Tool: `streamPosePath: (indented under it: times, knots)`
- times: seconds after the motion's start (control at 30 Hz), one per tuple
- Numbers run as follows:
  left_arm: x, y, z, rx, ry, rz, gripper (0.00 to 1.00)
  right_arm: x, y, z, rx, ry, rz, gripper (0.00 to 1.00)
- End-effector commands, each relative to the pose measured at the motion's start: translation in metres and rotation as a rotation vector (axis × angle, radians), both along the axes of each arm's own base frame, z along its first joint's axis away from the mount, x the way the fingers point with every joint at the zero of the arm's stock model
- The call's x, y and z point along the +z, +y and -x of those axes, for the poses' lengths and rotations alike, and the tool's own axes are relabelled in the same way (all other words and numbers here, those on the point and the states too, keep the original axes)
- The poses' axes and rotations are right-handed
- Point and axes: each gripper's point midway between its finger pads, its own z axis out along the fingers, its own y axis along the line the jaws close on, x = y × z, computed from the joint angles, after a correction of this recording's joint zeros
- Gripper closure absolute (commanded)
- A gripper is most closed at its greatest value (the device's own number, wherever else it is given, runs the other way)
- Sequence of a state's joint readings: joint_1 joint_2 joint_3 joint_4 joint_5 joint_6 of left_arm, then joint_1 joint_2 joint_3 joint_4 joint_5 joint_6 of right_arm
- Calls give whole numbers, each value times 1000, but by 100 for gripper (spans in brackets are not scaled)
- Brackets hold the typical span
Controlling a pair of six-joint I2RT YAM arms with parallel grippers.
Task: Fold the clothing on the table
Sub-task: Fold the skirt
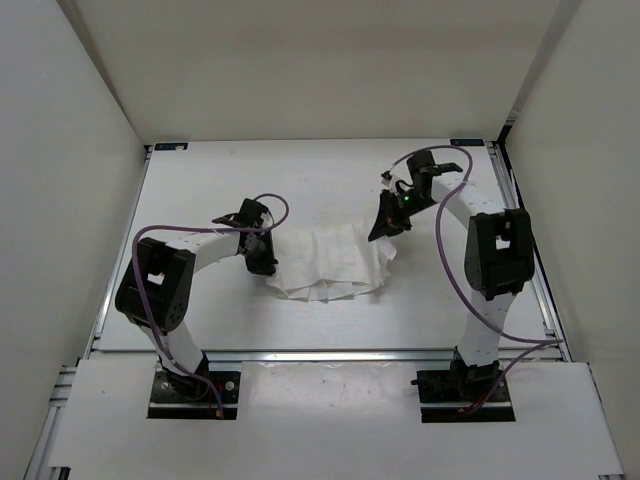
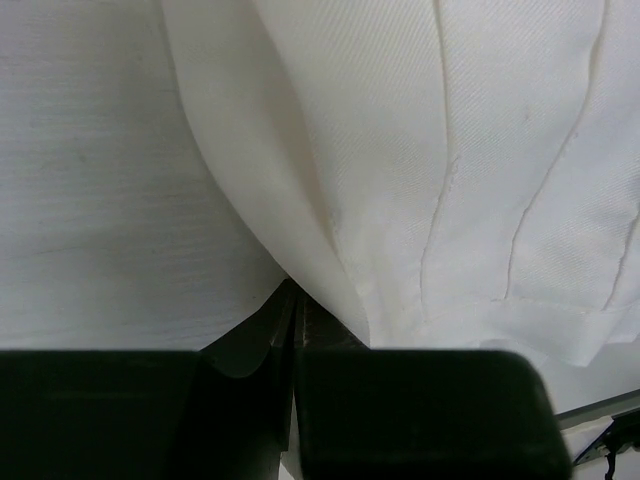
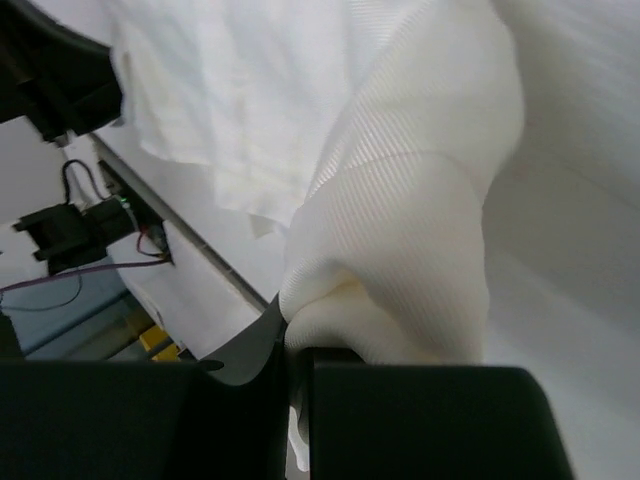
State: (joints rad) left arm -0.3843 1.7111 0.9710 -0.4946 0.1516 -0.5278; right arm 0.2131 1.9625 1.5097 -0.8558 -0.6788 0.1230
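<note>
The clothing (image 1: 330,262) is a wrinkled white fabric piece lying mid-table between the two arms. My left gripper (image 1: 262,262) sits at its left edge, jaws shut on the fabric; in the left wrist view the clothing (image 2: 430,180) fans out from the pinched fingertips (image 2: 292,300). My right gripper (image 1: 385,228) is at the cloth's upper right corner, shut on a bunched fold of the clothing (image 3: 400,250) that rises out of its jaws (image 3: 290,335). The table (image 1: 220,190) is matte white.
Silver rails (image 1: 340,353) edge the table at the near side and right. White walls enclose the left, back and right. The arm bases (image 1: 195,392) stand at the near edge. Purple cables loop off both arms.
</note>
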Motion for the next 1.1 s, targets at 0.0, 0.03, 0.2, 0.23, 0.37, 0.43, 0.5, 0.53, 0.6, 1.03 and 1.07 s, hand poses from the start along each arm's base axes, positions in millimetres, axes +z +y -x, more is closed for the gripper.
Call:
streamPosePath:
  times: [0.0, 0.03, 0.2, 0.23, 0.37, 0.43, 0.5, 0.53, 0.6, 1.03, 1.07]
  knots:
    - [11, 4, -5, 1, -38, 14, 91, 54, 41, -3, 36, -58, -174, 100]
    - [11, 4, -3, -3, -37, 18, 91, 55, 53, -3, 51, -48, -192, 100]
    - [12, 3, -2, -10, -43, 17, 90, 72, 102, -9, 131, -54, -338, 100]
    - [10, 5, -1, -8, -38, 13, 91, 73, 112, -10, 150, -51, -361, 100]
    - [14, 8, -3, 1, -54, 16, 91, 73, 151, -8, 223, -15, -408, 100]
    - [14, 9, -5, 4, -54, 16, 90, 72, 164, -4, 255, 10, -432, 100]
    - [15, 12, -6, 13, -53, 19, 90, 63, 173, 1, 265, 46, -450, 100]
    - [15, 14, -7, 17, -59, 18, 91, 63, 176, 1, 272, 47, -465, 100]
    - [19, 14, -13, 21, -70, 22, 90, 58, 181, 4, 280, 83, -485, 100]
    - [24, 13, -17, 36, -78, 36, 90, 49, 215, 17, 337, 156, -561, 100]
    - [23, 12, -16, 34, -76, 37, 90, 49, 217, 18, 337, 159, -559, 100]
